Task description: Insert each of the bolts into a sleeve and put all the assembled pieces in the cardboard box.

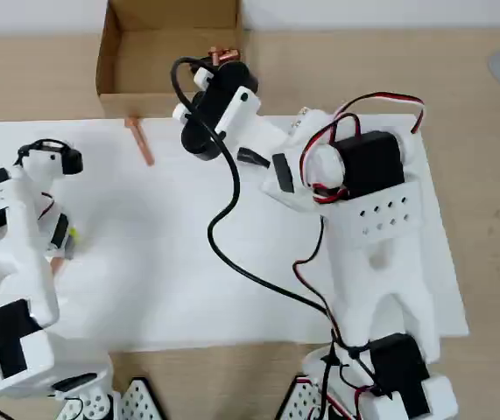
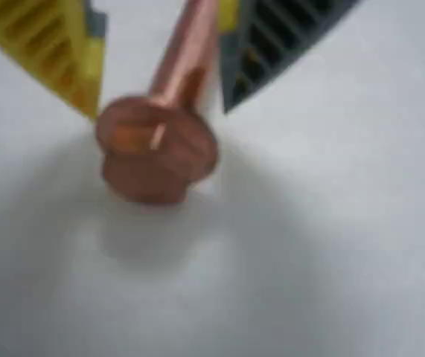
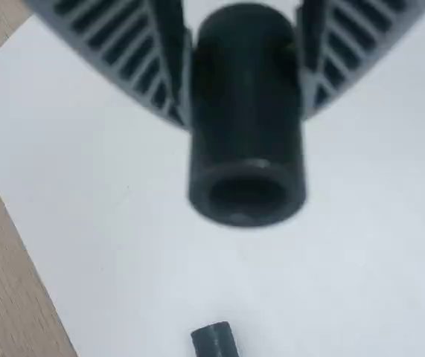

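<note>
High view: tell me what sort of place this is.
Most likely a robotics test bench: two small arms stand at a wooden table, a white sheet serves as work mat, and a cardboard box waits for parts.

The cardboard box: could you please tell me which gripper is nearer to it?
Right. The right gripper, holding a dark sleeve, is close by the front wall of the box; the left gripper, open around a copper bolt, is farther off, over the left side of the paper.
</note>
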You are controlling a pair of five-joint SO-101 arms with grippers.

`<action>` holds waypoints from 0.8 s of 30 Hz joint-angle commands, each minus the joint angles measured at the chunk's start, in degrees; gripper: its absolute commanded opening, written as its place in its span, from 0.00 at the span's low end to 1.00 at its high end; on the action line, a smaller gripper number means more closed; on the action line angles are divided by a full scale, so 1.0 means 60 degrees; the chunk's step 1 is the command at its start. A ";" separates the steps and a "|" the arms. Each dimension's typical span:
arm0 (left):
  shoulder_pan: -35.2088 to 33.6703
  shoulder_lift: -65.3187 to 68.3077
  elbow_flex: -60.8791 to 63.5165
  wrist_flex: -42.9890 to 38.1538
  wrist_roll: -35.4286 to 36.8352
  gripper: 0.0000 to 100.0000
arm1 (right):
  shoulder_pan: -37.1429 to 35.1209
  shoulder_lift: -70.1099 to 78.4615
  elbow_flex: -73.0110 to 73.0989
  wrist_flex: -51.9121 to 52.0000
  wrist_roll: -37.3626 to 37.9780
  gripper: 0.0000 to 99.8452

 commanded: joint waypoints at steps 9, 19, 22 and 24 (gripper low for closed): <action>0.0278 -0.0403 0.0850 -0.1011 -0.0044 0.12 | -0.0051 -0.0388 0.0022 0.0132 -0.0103 0.01; 0.0205 -0.0476 0.0498 -0.1070 0.0601 0.01 | -0.0051 -0.0388 0.0037 0.0132 -0.0103 0.01; 0.0205 -0.0491 0.0176 -0.0967 0.0864 0.01 | -0.0051 -0.0388 0.0037 0.0132 -0.0103 0.01; 0.0205 -0.0491 -0.0308 -0.0396 0.0938 0.01 | -0.0051 -0.0388 0.0037 0.0132 -0.0103 0.01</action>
